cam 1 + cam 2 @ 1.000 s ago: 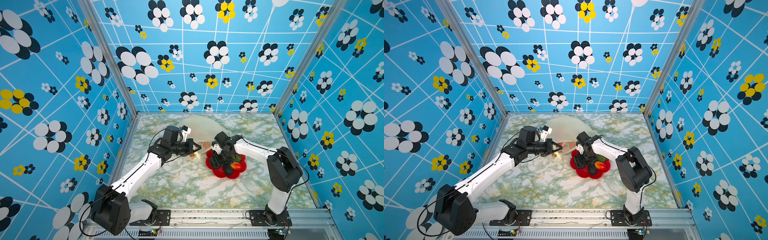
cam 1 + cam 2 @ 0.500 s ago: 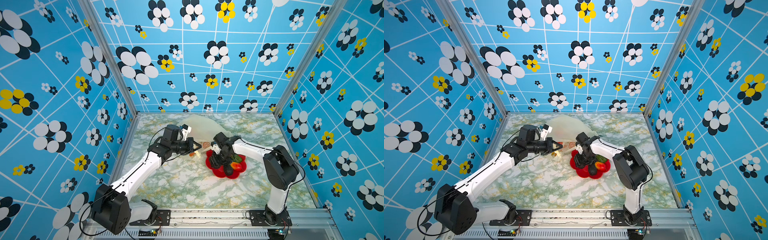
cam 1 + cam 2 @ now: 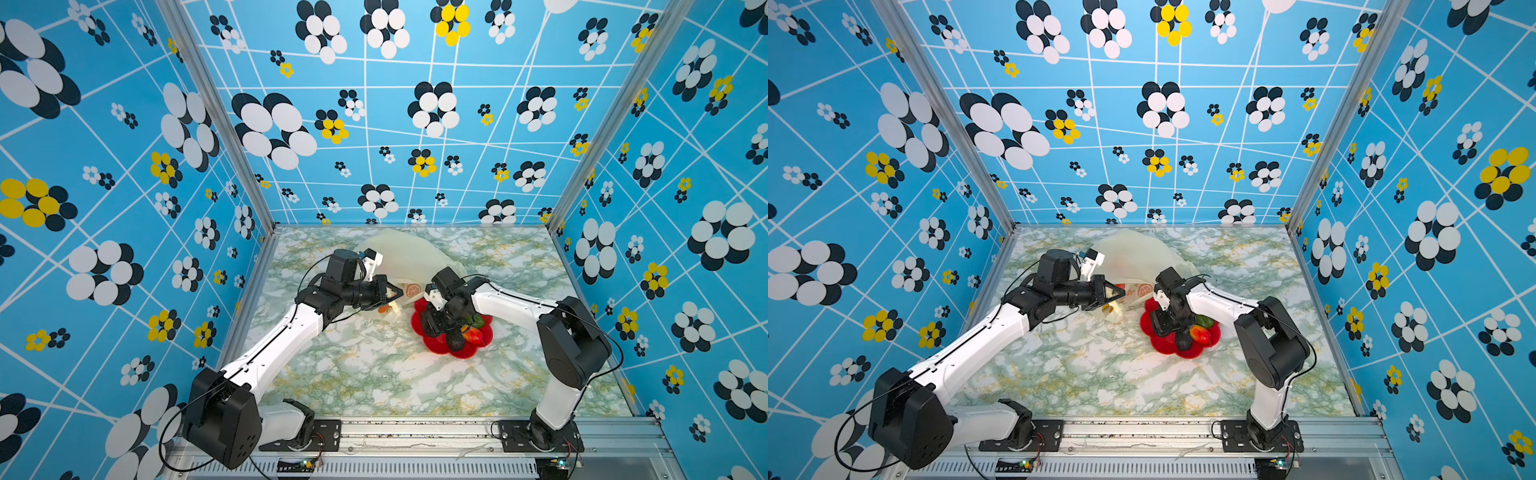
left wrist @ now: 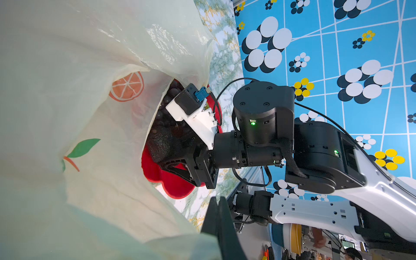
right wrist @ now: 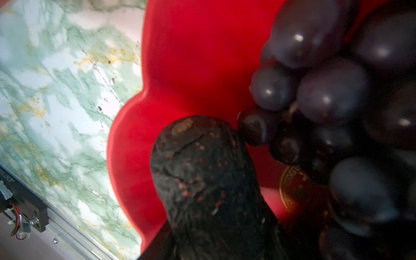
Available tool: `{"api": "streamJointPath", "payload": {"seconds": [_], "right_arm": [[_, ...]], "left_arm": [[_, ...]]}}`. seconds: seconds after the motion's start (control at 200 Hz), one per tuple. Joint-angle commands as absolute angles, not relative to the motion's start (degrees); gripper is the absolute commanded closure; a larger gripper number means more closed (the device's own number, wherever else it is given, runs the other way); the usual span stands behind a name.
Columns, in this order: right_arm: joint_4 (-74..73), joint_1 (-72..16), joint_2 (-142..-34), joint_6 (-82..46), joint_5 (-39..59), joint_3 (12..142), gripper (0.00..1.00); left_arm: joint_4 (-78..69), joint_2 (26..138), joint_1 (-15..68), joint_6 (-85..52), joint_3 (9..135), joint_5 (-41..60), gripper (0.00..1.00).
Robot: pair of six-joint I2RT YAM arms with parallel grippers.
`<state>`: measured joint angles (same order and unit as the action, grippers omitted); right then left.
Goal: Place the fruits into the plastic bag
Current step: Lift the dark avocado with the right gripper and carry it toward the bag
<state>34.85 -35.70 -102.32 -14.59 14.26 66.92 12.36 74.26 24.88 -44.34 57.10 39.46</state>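
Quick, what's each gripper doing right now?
Left gripper: closed on the plastic bag.
Right gripper: around the black bumpy fruit; grip cannot be told.

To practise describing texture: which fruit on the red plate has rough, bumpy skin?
The black fruit beside the grape bunch: its skin is dull and cracked, whereas that bunch and the red-orange fruit are smooth and glossy.

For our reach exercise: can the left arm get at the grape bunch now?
Probably not: left gripper is shut on the plastic bag, and the right gripper crowds the grape bunch.
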Motion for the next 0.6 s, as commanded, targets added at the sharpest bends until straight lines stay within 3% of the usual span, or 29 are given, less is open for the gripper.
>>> {"api": "streamJointPath", "payload": {"seconds": [0.0,0.395,0.595], "right_arm": [[33.66,-34.83,-99.07,-16.00,15.37,65.51,0.61],[34.13,-33.66,-90.16,-19.79,21.76,66.03,0.61],[34.45,-33.66,-93.02,-22.51,27.62,73.29,0.60]], "left_arm": [[12.66,74.32,25.00,-43.51,57.81,39.94,1.00],[13.54,73.73,25.05,-42.41,57.77,40.37,1.00],[13.57,74.27,25.00,-40.66,57.85,42.31,1.00]]}}
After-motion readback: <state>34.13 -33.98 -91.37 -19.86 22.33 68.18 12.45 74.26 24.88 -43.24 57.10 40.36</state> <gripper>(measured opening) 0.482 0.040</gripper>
